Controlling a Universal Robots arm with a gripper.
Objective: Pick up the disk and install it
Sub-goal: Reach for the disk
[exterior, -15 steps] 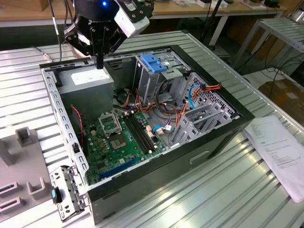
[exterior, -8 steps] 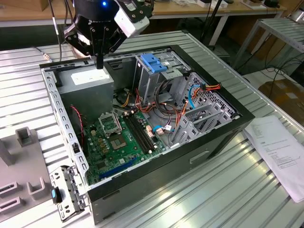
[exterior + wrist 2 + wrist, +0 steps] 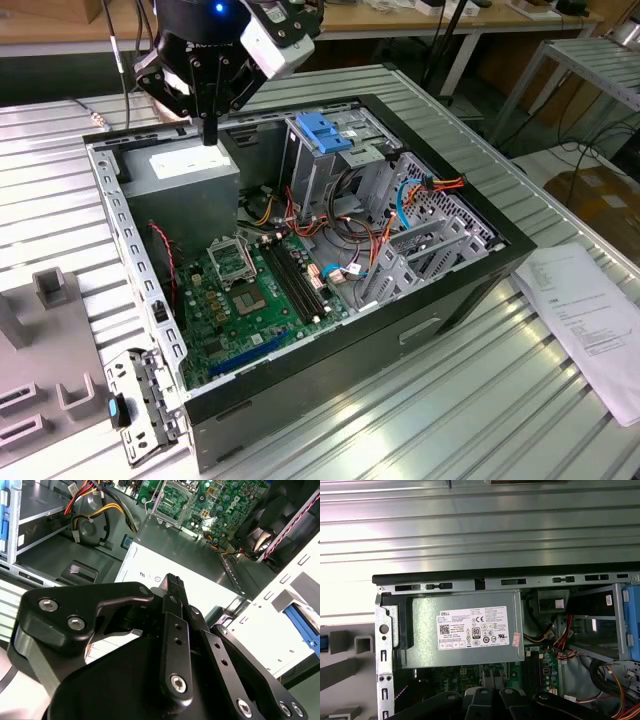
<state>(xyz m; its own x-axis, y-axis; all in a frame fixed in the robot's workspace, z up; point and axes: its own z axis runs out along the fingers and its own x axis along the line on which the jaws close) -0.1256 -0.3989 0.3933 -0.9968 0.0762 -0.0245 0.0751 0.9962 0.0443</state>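
Overhead, the black robot gripper (image 3: 210, 132) hangs above the open black desktop computer case (image 3: 450, 290), fingers pressed together on nothing. Its tips are over the grey boxed power supply (image 3: 185, 178) with a white label. The flat grey disk (image 3: 301, 621) with a blue plastic rail sits outside the case wall in the second wrist view, apart from the gripper. The case lies on a ribbed aluminium table (image 3: 480, 400). A printed white paper sheet (image 3: 590, 320) rests at the exterior view's right, and wooden workbenches (image 3: 380, 18) stand behind.
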